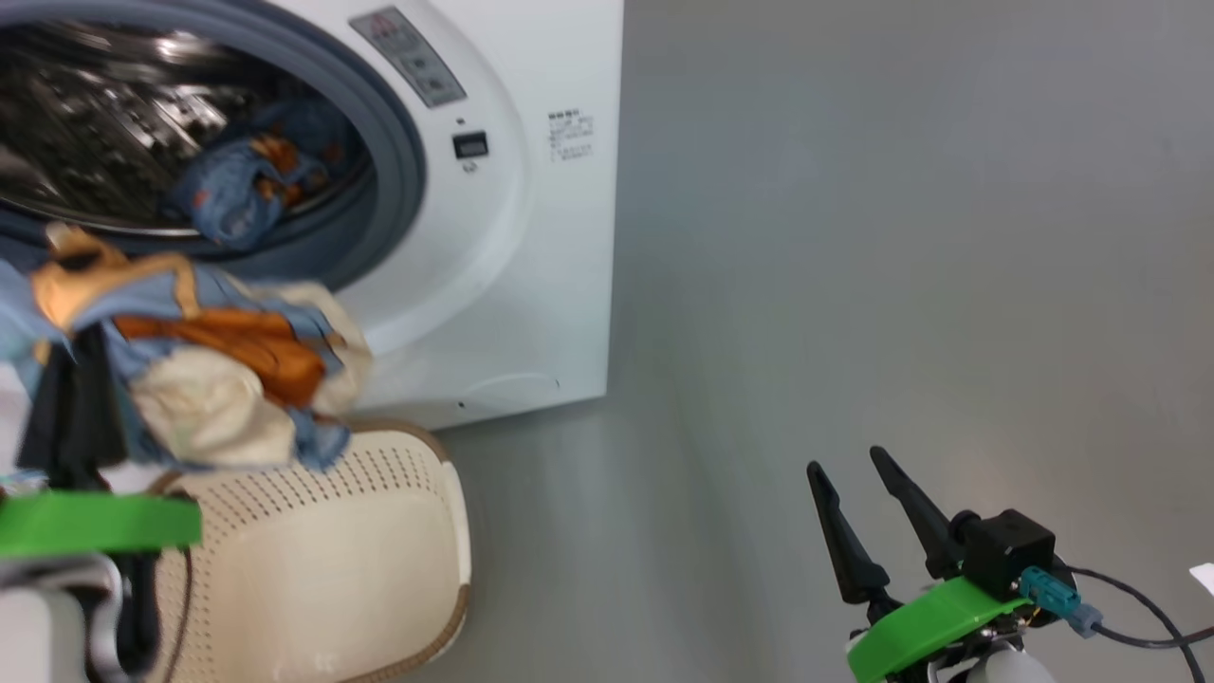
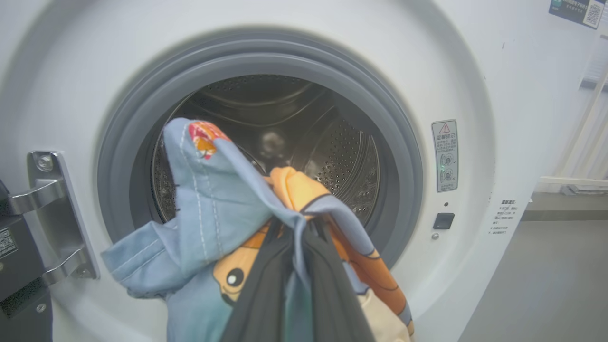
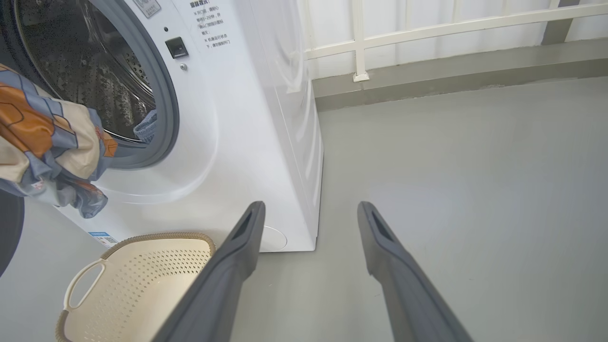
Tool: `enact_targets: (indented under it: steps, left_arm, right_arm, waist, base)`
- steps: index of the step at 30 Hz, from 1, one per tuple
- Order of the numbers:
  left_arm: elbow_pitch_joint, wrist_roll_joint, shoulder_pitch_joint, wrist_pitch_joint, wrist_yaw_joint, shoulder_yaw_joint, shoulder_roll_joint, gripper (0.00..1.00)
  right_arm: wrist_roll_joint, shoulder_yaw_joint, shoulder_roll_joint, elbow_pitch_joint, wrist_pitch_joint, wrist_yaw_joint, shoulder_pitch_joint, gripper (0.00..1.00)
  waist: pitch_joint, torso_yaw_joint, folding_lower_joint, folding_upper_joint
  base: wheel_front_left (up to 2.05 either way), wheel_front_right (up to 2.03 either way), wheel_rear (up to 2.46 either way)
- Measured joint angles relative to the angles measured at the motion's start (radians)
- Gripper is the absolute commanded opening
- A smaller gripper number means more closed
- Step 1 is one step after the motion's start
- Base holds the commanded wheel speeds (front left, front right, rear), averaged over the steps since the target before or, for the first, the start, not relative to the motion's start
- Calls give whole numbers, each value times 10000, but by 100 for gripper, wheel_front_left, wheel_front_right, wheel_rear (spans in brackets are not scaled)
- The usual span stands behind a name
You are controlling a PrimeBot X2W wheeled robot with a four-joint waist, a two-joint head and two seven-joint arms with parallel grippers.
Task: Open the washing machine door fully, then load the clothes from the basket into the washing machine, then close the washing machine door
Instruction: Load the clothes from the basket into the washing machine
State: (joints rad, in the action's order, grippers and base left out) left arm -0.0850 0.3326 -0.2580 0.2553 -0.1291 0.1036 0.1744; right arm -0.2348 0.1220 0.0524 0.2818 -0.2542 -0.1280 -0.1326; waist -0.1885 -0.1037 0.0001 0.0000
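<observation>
Centrally, left gripper (image 2: 297, 227) clamps the clothes (image 2: 213, 204) before the washing machine (image 2: 475, 76); warning-triangle label (image 2: 445, 155) up-right of it, print illegible. Right gripper (image 3: 309, 211) spread, empty.

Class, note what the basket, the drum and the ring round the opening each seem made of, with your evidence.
Basket: cream plastic, matte, by its moulded rows of holes. Drum: glossy perforated metal, probably steel; it mirrors light. Ring: dull grey, likely rubber, though look alone leaves that open.
</observation>
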Motion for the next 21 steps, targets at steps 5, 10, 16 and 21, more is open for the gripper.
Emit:
enact_targets:
  steps: [5, 10, 16, 21]
  left_arm:
    - [-476, 40, -1281, 2, 0, -153, 560, 0]
    - [-1001, 171, -2530, 4, 0, -449, 1141, 0]
    - [-1802, 311, -3963, 12, 0, -918, 1680, 0]
    - [-2945, 537, -5205, 15, 0, -1444, 2059, 0]
  right_arm:
    - [-77, 123, 4, -123, 0, 0, -217, 100]
    - [-146, 290, 2, -318, 0, 0, -591, 100]
    - [-301, 410, 6, -491, 0, 0, -961, 100]
    - [-495, 560, 4, -548, 0, 0, -1102, 100]
  waist:
    - [-649, -144, 1, 0]
    - [-1368, -309, 1, 0]
    - [-2230, -527, 2, 0]
    - [-2899, -675, 1, 0]
  base:
    - [0, 0, 0]
    - [0, 0, 0]
    - [0, 0, 0]
    - [0, 0, 0]
